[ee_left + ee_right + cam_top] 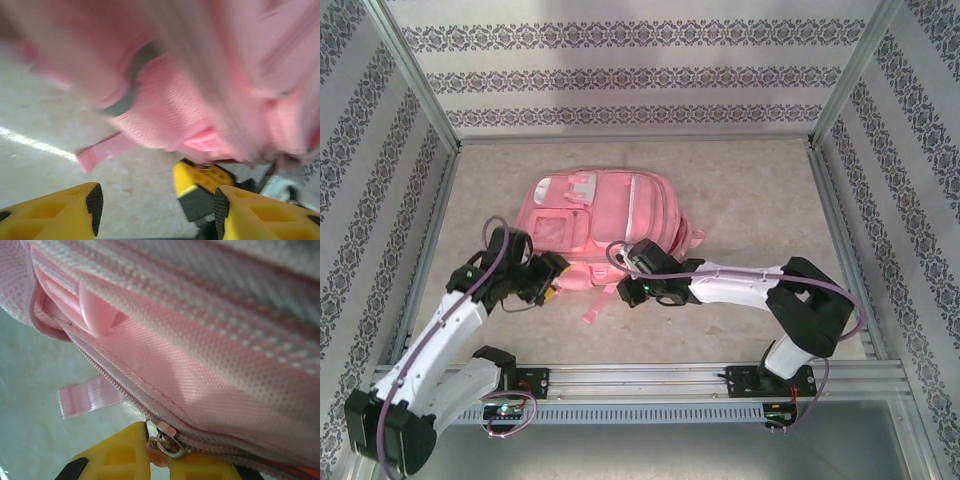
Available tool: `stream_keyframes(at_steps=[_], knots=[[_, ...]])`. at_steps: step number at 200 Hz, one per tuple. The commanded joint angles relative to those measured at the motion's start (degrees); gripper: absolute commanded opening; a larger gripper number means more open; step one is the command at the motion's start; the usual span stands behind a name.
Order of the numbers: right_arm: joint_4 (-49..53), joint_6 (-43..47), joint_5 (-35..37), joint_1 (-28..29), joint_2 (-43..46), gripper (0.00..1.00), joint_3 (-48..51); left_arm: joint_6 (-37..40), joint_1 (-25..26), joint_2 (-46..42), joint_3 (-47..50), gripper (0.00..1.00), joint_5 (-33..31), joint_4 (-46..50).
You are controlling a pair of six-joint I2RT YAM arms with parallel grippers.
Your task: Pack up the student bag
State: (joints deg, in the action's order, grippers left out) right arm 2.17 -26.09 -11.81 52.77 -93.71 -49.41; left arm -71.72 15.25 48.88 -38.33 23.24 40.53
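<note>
The student bag (610,215), a pink backpack, is lying flat near the middle of the pale marbled surface (740,200). Its pocketed front is facing up and one side edge is pointing toward 6 o'clock, where the arms are bolted. A thin pink strap (593,306) is trailing off that edge toward 6 o'clock.

The left arm (450,320) is reaching in from 7 o'clock, and the left jaws are sitting just beside the bag's 7 o'clock corner. Through its wrist camera, the two yellow fingers (65,215) are standing well apart with bare surface and the other gripper's finger between them, so the left jaws are spread and holding nothing. Ahead of them the bag is showing as a blurred pink mass. A pink strap end (100,152) is lying on the surface at 8 o'clock and a pink buckle (202,141) is hanging at 4 o'clock. Another yellow and black finger (197,187) is poking in beneath the bag.

The right arm (740,280) is stretching across from 4 o'clock, bent at the elbow, and the right jaws are meeting the bag's edge at about 5 o'clock. Through its wrist camera, the right jaws are pressing together on a small metal zip pull (165,445), pinching it between their yellow fingertips (117,457). The zip (112,376) is running off toward 10 o'clock along woven pink fabric, and a short ribbon tab (90,397) is sticking out at 9 o'clock.
</note>
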Motion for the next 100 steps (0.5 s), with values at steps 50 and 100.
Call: stream_keyframes(at_steps=[50, 100], knots=[[-5.18, -6.36, -6.80, 0.49, -5.17, 0.00, -7.56, -5.66, -4.17, 3.25, 8.07, 0.61, -2.78, -18.16], [-5.16, -7.04, -6.57, 0.49, -5.23, 0.00, -6.31, -3.09, -5.13, 10.34, 7.01, 0.55, -3.22, -25.84]])
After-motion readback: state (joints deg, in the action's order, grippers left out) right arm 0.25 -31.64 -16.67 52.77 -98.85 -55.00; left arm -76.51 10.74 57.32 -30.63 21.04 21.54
